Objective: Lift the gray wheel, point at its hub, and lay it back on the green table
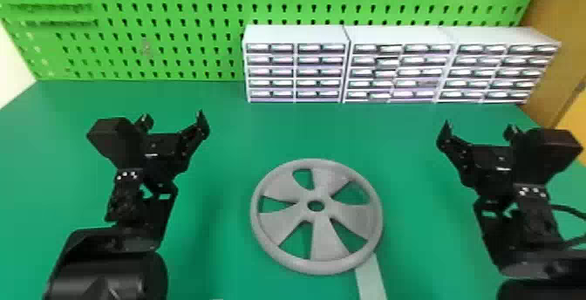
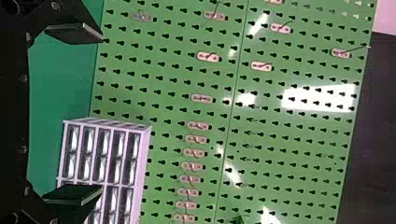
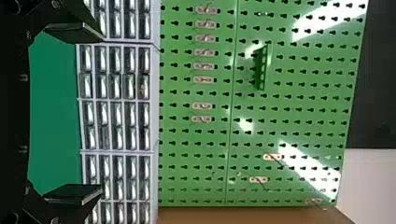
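The gray wheel [image 1: 320, 238] lies flat on the green table [image 1: 226, 146], its hub [image 1: 315, 205] facing up. To its left and a bit farther back, my left gripper [image 1: 174, 121] stands open above the table, holding nothing; the left wrist view has that gripper [image 2: 77, 114] with its two fingers wide apart. On the wheel's right, my right gripper [image 1: 477, 131] is likewise open and apart from it. In the right wrist view the fingers of the right gripper [image 3: 77, 114] are spread with nothing between them.
White drawer cabinets [image 1: 296, 35] stand in a row at the table's back, before a green pegboard [image 1: 174, 37]. A pale strip [image 1: 370, 279] runs from under the wheel's near right rim toward the front. A brown panel [image 1: 556, 33] rises at the right.
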